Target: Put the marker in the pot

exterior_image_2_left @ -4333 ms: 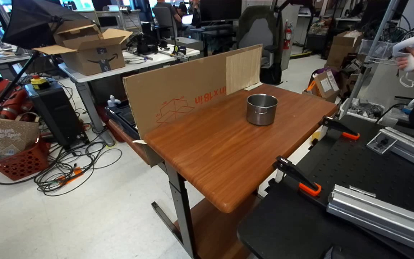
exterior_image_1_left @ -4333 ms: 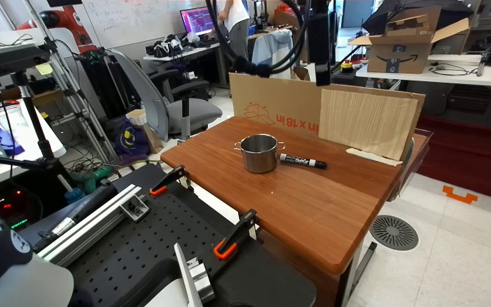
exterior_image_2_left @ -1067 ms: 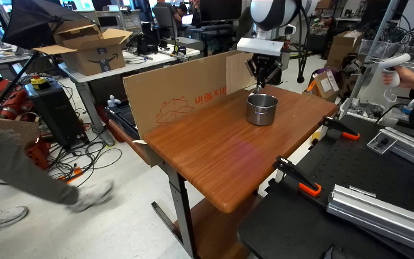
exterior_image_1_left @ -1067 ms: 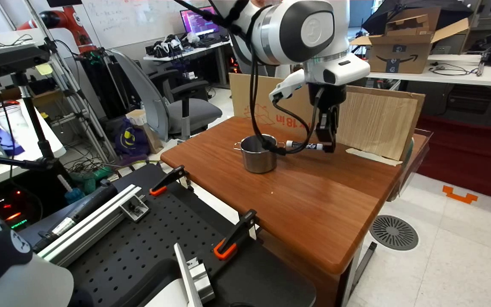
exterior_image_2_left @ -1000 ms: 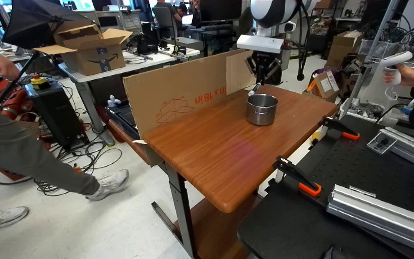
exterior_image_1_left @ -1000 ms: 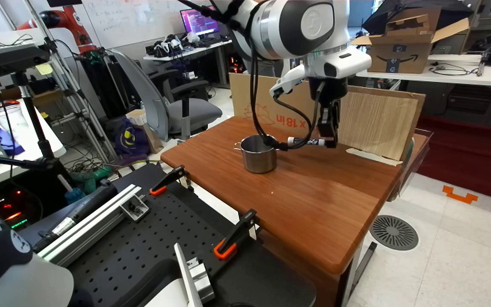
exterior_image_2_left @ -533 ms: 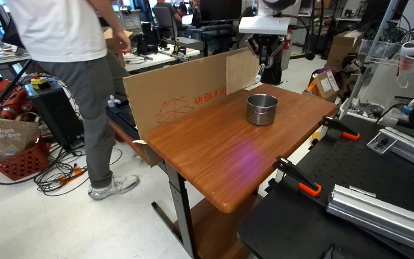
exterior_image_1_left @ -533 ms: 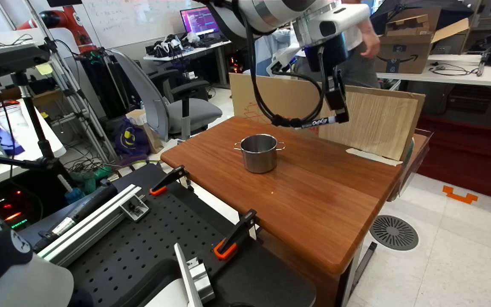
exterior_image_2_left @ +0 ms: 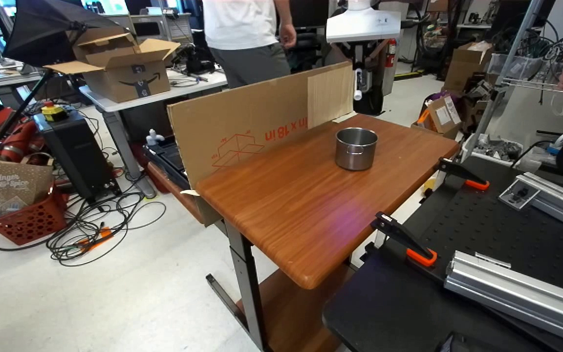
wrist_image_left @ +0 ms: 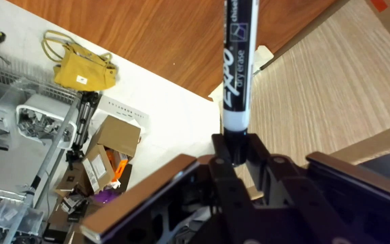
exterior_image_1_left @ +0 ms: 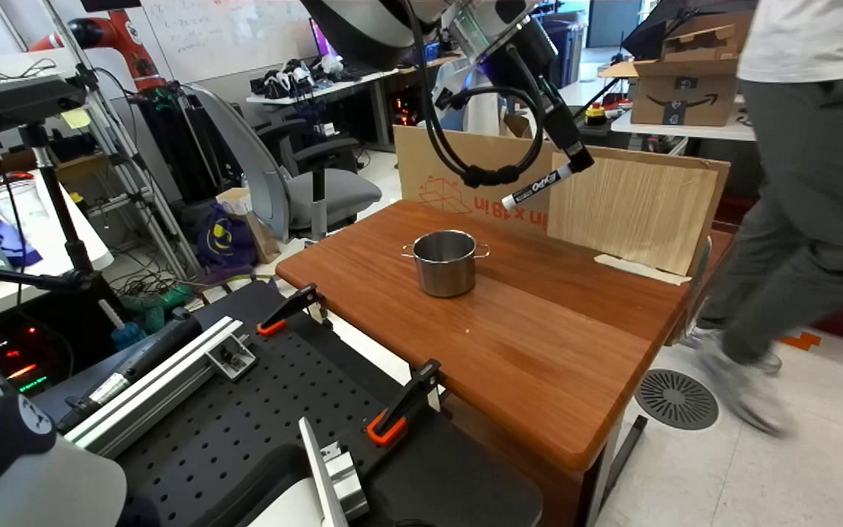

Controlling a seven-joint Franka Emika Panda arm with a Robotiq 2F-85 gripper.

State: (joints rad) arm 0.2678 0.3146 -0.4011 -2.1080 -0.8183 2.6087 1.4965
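Note:
The black and white marker (exterior_image_1_left: 535, 187) hangs in the air above the table, tilted with its free end lower. My gripper (exterior_image_1_left: 581, 159) is shut on its black end; in the wrist view the two fingers (wrist_image_left: 220, 149) press on either side of the marker (wrist_image_left: 237, 74). In both exterior views the silver pot (exterior_image_1_left: 446, 272) stands upright on the table, its inside only partly visible. The marker is higher than the pot (exterior_image_2_left: 355, 155) and apart from it, off toward the cardboard side. The pot does not show in the wrist view.
A cardboard panel (exterior_image_1_left: 480, 172) stands along the wooden table's (exterior_image_1_left: 538, 359) far edge, close behind the marker. Clamps (exterior_image_1_left: 399, 410) sit at the near edge. Black cables (exterior_image_1_left: 480, 174) loop from the arm. A person (exterior_image_1_left: 817, 183) walks past behind the panel.
The marker lay on the table beside the pot seconds ago; now it is gripped and lifted. Over the last second it has risen and tilted more steeply. The pot has not moved.

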